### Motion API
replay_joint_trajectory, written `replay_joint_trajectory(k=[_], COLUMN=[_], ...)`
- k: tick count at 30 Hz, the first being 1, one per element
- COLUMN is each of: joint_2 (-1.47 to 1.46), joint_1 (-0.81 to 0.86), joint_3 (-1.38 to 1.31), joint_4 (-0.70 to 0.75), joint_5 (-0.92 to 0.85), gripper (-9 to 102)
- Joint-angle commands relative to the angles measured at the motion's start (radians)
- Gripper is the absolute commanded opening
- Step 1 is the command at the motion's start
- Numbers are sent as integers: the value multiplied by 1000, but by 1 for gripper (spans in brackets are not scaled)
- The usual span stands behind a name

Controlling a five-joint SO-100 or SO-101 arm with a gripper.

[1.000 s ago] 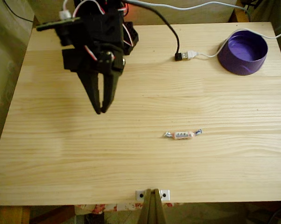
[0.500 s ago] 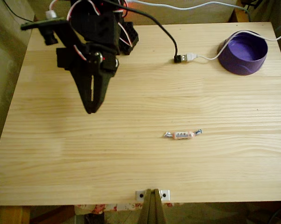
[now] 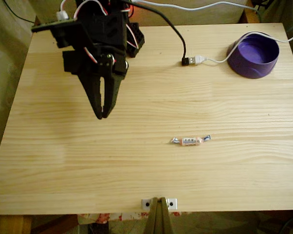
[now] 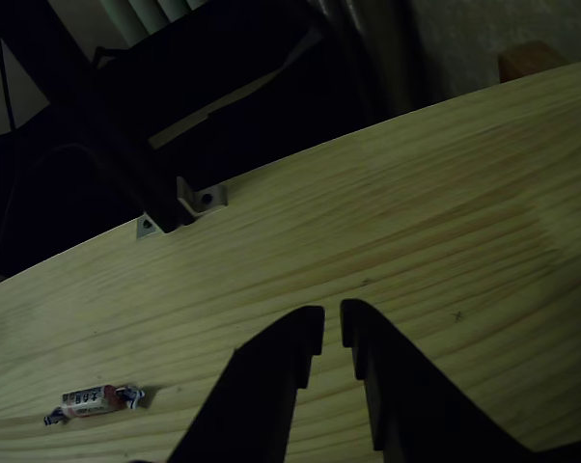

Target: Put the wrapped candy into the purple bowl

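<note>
candy [image 3: 190, 141] loose mid-table, well apart from bowl [image 3: 253, 54], likely light, crinkly, slippery at twisted ends, best pinched across stiff middle; gripper [image 4: 332, 326] empty, jaws narrow.

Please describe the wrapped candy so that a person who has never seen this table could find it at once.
In the fixed view, start from the wooden table and look a little right of its middle, toward the near edge with the metal bracket. There the wrapped candy lies alone on bare wood. It is a small pinkish cylinder with twisted shiny ends, unlike the white USB plug near the purple bowl.
</note>
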Motion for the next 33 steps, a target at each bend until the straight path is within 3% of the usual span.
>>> replay_joint_trajectory(k=[1, 15, 25, 33], joint_2=[11, 14, 14, -245], joint_1=[17, -64, 14, -67], joint_3=[37, 25, -141, -411], joint_4=[-9, -80, 38, 189], joint_5=[15, -72, -586, -804], gripper=[2, 2, 1, 5])
